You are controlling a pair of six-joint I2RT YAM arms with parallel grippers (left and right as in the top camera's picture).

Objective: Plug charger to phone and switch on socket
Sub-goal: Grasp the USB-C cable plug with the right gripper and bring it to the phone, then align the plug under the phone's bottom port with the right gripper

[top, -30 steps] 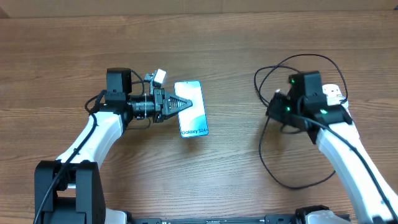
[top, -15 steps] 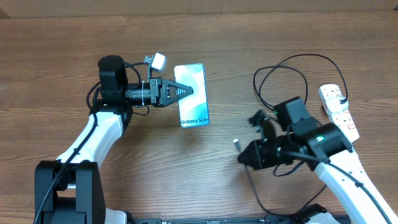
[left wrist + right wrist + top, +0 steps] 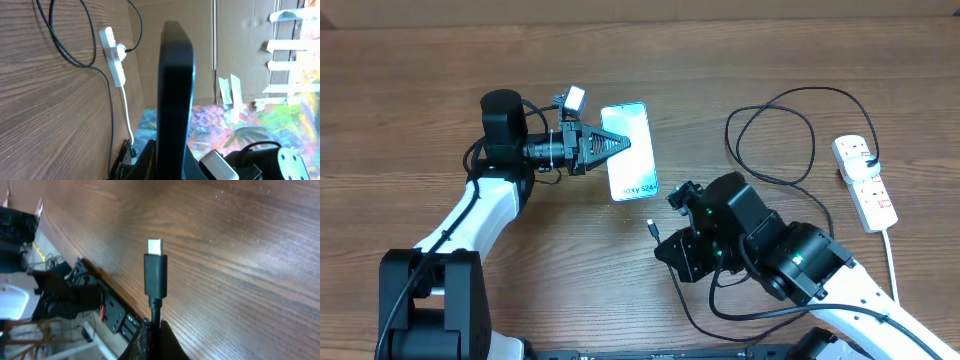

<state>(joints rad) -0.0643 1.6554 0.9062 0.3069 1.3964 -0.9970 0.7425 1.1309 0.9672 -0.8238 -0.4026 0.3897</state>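
Note:
The phone [image 3: 635,170] is lifted off the table, with my left gripper [image 3: 618,146] shut on its left edge. In the left wrist view the phone [image 3: 175,75] stands edge-on, a dark slab rising between the jaws of my left gripper [image 3: 172,170]. My right gripper [image 3: 662,243] is shut on the charger just behind its plug tip [image 3: 650,226], which points up-left toward the phone's lower end with a gap between them. The right wrist view shows the plug [image 3: 155,272] upright above my right gripper [image 3: 157,335]. The socket [image 3: 865,182] lies at the far right.
The black charger cable [image 3: 770,125] loops across the table between my right arm and the socket, and trails under the right arm. A thick white cord [image 3: 893,270] runs from the socket toward the front edge. Cardboard walls stand behind the table in the left wrist view.
My right arm has swung left from beside the socket to just below the phone, carrying the charger plug. My left gripper has kept the phone and shifted it slightly.

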